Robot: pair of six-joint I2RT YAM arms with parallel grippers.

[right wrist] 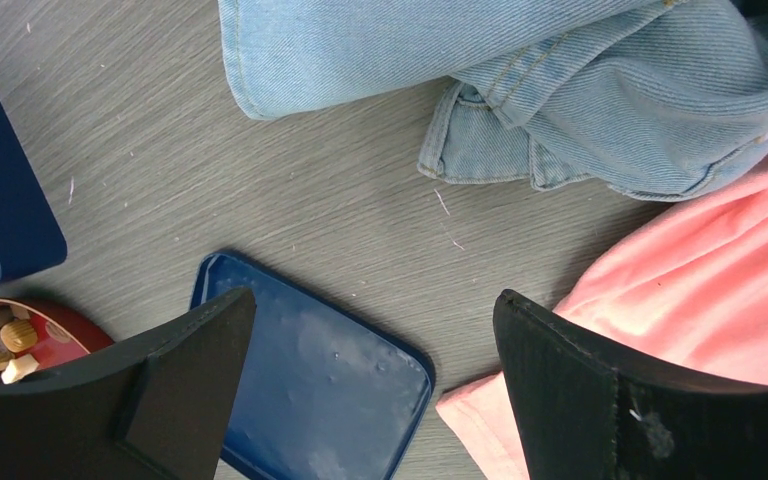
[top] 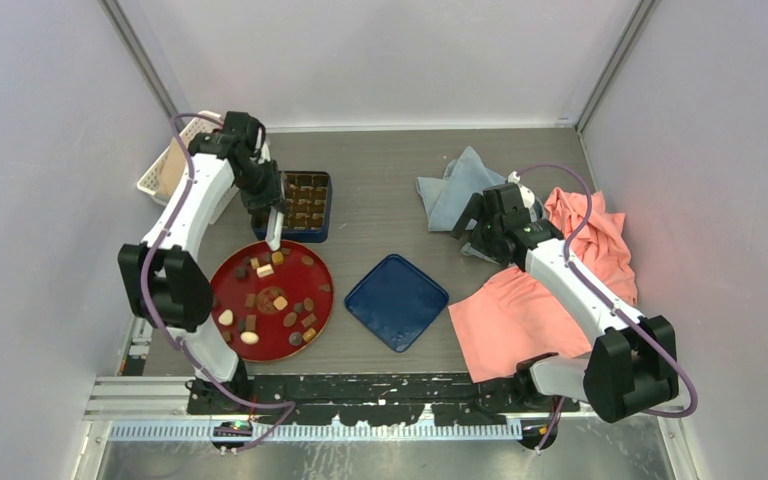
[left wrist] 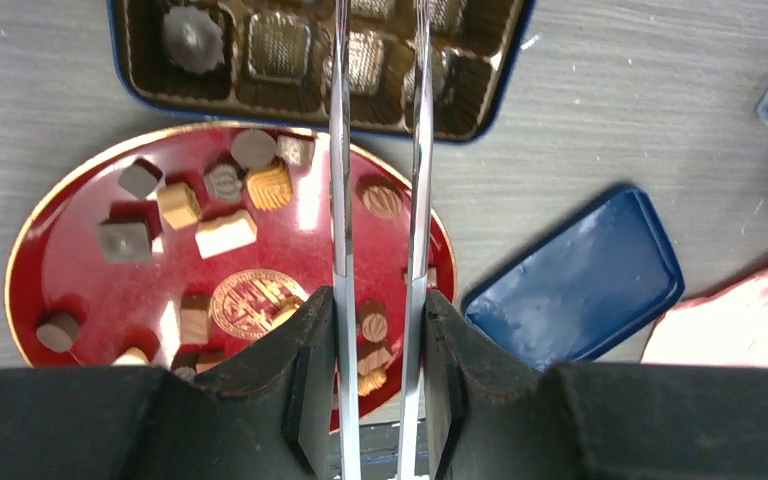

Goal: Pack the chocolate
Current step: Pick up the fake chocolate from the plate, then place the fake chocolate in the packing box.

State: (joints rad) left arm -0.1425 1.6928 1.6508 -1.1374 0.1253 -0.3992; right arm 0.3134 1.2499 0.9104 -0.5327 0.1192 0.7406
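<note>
Slippage is the risk: the left gripper (left wrist: 380, 335), clamped on thin metal tongs (left wrist: 340, 150), could pinch a piece off-centre and flick it off the red plate (left wrist: 80, 290), short of the box (left wrist: 500, 85). Scattered on that plate, the chocolate (left wrist: 178, 205) is stubby, its pieces sharing no heading; the cream oblong piece (left wrist: 225, 233) lies crosswise to the tongs. The right gripper (right wrist: 370, 315) hangs spread wide, empty.

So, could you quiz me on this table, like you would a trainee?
1. True or false: the left gripper holds tongs.
2. Where does most of the chocolate lie? A: plate. B: lid. C: box.
3. Fill in: the right gripper is ___ and holds nothing.
Key: 1 true; 2 A; 3 open.
</note>
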